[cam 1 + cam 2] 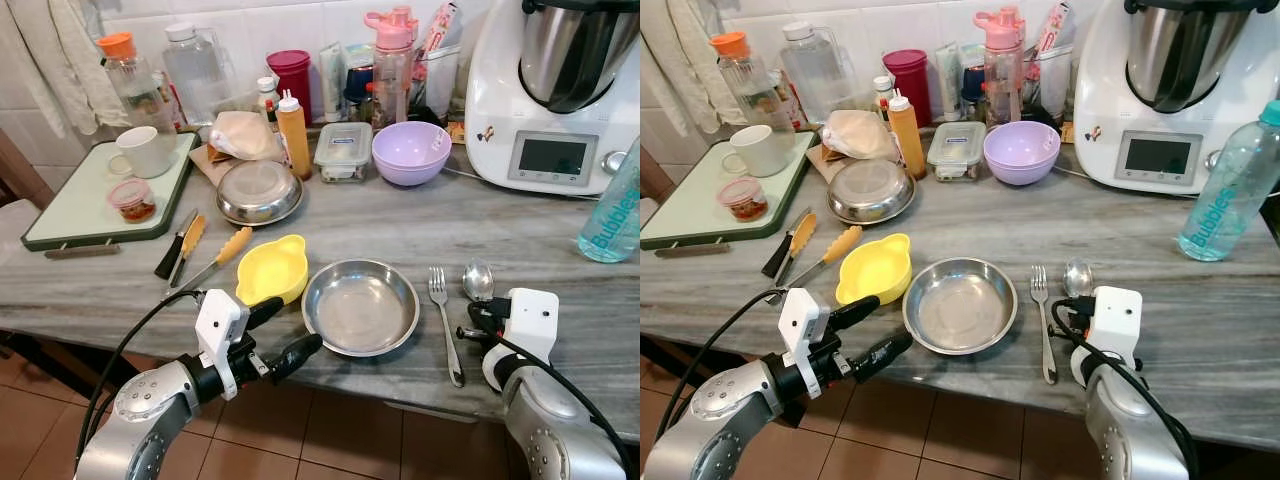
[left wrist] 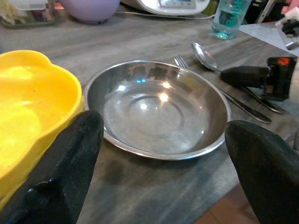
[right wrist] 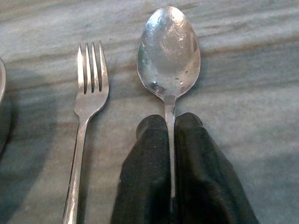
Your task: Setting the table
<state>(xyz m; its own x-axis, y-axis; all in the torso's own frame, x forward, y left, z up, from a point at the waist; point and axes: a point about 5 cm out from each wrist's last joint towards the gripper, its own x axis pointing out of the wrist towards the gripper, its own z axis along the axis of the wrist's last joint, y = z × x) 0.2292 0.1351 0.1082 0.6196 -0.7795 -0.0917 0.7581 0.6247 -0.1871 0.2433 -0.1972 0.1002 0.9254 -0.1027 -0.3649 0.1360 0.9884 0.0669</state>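
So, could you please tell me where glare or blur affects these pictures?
Left wrist view: ceiling-light glare spots on the steel plate, and the near black fingers are soft and out of focus. Right wrist view: sharp spoon, mild sheen on its bowl. Head views: evenly lit, no blur.

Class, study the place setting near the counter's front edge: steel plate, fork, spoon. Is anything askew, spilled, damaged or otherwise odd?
Nothing is spilled or damaged. The steel plate sits empty, the fork lies straight beside it, and the spoon lies parallel to the fork. The one oddity: the right gripper is shut on the spoon's handle.
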